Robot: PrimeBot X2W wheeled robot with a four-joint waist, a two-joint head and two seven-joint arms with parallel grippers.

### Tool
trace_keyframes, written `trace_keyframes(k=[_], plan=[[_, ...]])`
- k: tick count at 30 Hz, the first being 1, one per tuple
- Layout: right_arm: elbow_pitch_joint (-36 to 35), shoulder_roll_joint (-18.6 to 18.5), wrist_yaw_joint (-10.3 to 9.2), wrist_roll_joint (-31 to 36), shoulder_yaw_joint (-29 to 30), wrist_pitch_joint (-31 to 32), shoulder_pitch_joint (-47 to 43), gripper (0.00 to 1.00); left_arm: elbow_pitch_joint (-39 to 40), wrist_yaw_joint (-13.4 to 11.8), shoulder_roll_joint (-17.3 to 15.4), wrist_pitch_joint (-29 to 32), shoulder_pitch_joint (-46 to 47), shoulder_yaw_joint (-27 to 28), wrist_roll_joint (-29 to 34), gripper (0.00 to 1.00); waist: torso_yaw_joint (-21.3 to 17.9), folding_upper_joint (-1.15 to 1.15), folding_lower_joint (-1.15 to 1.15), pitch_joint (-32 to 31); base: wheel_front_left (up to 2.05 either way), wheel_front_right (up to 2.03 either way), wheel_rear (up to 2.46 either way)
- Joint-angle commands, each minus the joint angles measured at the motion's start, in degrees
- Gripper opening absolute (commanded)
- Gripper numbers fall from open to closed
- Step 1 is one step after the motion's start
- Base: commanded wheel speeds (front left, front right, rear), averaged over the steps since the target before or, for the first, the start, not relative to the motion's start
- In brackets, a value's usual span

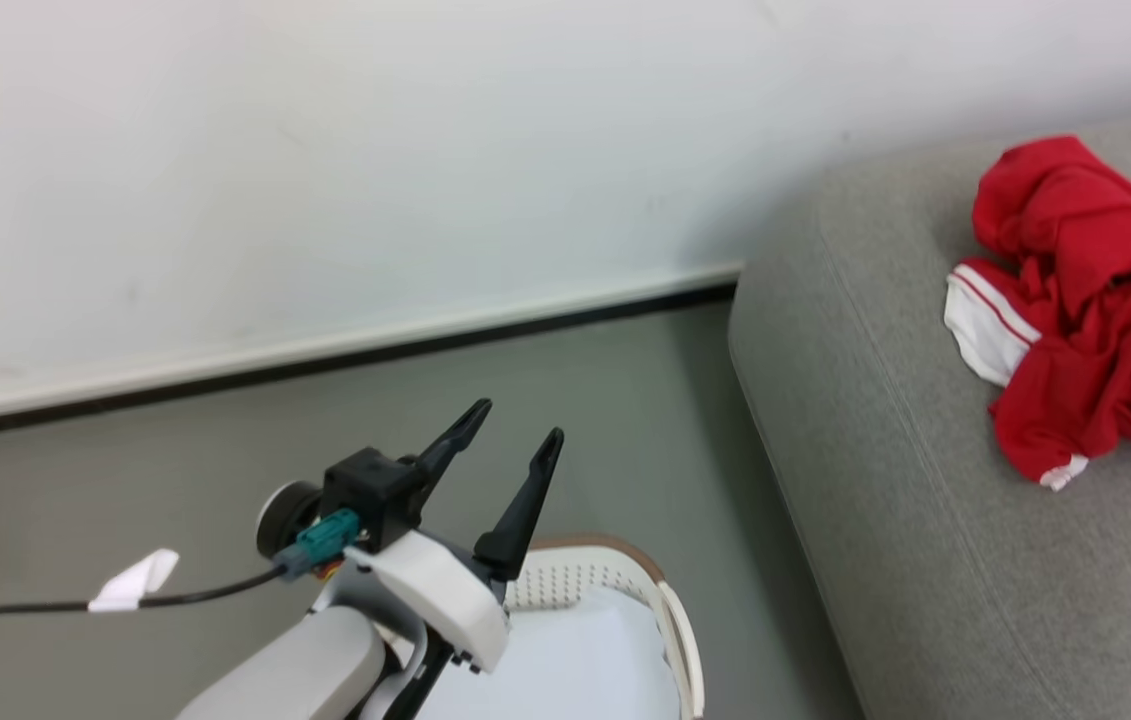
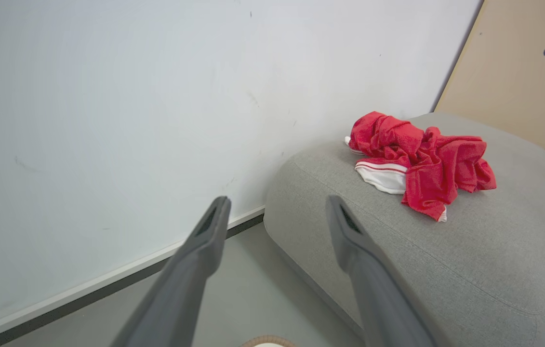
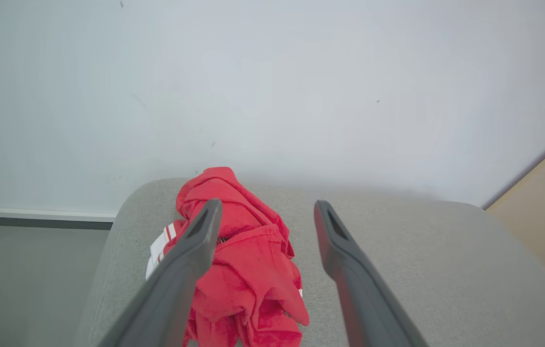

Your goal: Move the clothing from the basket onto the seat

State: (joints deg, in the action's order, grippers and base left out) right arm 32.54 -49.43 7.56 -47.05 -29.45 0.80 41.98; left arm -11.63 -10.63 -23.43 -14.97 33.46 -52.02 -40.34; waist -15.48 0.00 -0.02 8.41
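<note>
Clothing (image 1: 1095, 320) of bright red fabric with white striped cuffs lies on the light grey woven sofa (image 1: 885, 500). Your right gripper (image 3: 265, 212) faces it, wide and empty; your left gripper (image 1: 515, 420) likewise, over the cream perforated basket (image 1: 665, 590). Placing looks done; check the basket next.

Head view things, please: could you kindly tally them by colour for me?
Red: 1, crumpled red-and-white fabric clothing heap.
Grey: 1, light grey woven-fabric sofa seat.
Cream-white: 1, perforated plastic basket with tan rim.
Bluish-white: 1, pale sheet inside the basket.
Black: 1, open two-fingered left gripper.
Total: 5.
</note>
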Motion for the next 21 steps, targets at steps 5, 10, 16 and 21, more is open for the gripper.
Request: trace_keyframes(k=[5, 10, 16, 21], plan=[[-5.8, 3.6, -0.16, -1.6, 0.8, -5.7, -3.0, 1.00, 2.2, -1.1, -0.9, -0.2, -4.3, 3.8, 0.7, 1.00, 3.7, 0.00, 0.02, -4.9, 0.00, 0.00, 0.00], [-10.0, 8.1, -0.16, -0.9, 1.4, -9.3, -5.3, 1.00, 3.9, -2.1, -1.4, -0.2, -7.6, 8.3, 1.5, 1.00, 5.8, 0.00, 0.02, -6.5, 0.00, 0.00, 0.00], [-11.8, 13.0, -0.16, 2.0, 2.1, -11.6, -9.0, 1.00, 4.9, -2.9, -2.1, -0.2, -11.2, 13.1, 2.6, 1.00, 7.6, 0.00, 0.02, -7.9, 0.00, 0.00, 0.00], [-11.9, 18.6, -0.16, 5.7, 5.0, -14.3, -13.7, 1.00, 5.8, -4.0, -1.9, -0.2, -15.5, 18.5, 3.1, 1.00, 9.3, 0.00, 0.02, -8.9, 0.00, 0.00, 0.00]])
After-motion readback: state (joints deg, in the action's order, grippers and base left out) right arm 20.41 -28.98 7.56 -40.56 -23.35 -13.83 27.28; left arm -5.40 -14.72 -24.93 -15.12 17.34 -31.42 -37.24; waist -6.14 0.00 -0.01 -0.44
